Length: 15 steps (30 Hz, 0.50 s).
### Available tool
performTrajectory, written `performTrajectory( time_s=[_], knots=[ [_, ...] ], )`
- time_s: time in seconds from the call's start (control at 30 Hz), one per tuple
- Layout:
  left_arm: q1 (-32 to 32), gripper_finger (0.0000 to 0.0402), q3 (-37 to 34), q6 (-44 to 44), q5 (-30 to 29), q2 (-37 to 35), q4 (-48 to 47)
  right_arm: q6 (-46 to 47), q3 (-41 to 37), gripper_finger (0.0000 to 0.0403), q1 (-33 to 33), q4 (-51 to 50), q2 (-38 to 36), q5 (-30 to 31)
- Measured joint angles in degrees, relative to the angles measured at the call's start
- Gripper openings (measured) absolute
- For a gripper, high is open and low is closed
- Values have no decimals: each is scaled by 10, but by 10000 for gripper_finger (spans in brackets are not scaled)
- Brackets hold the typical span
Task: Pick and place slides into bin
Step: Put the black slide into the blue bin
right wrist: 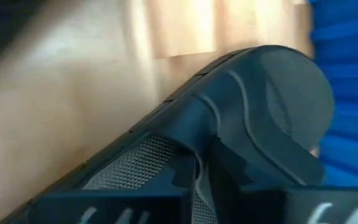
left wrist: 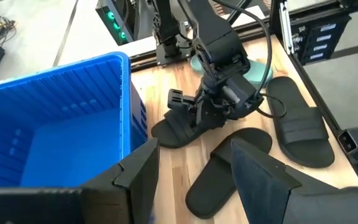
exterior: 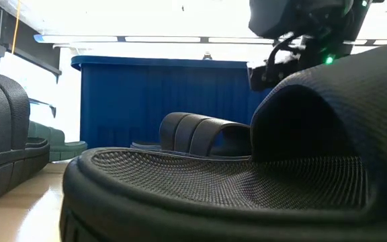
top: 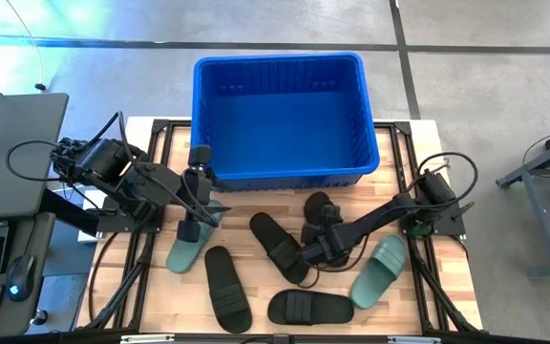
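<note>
From above, the bin (top: pixel 280 119) fills the upper centre of the frame and looks empty, so all six slides lie on the desk (top: pixel 394 311) below it — the task has barely begun, I judge. The right hand (top: pixel 315 250) sits low in the centre-right cluster, down on a black slide (top: pixel 320 212) whose toe points toward the bin; whether its fingers have closed on it I cannot tell from here. The left hand (top: pixel 192 227) hangs over a green slide (top: pixel 186 250) at lower left, just under the bin's corner — poised rather than gripping. Three more black slides (top: pixel 280 248) fan across the lower middle, and a second green slide (top: pixel 380 272) lies at lower right, beside the right arm.

At desk level, a black slide (exterior: pixel 247 175) crowds the whole foreground, its strap arching at right; the bin's blue wall (exterior: pixel 160 101) stands behind it, centre frame.

The left wrist view shows the left hand's own fingers (left wrist: pixel 260 180) spread apart at the bottom, nothing between them, with the bin's corner (left wrist: pixel 61 118) at left and the right hand (left wrist: pixel 213 112) pressed onto its black slide in the middle.

The right wrist view is filled by that black slide (right wrist: pixel 253 112), so near that the hand looks seated for a grasp; its fingers are nearly shut on it.
</note>
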Motion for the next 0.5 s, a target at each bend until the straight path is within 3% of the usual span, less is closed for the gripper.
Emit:
performTrajectory(
  time_s=[0.2, 0.33, 0.5],
  knots=[
    [0, 184, 0, 1, -21, 0, 15, 28, -1, 6, 16, 39, -40, -92],
    [0, 184, 0, -1, -22, 0, 15, 28, -1, 4, 22, 89, -88, -121],
    [0, 184, 0, -82, 35, 0, 11, 57, -2, 2, 16, 202, -158, -117]
  ],
)
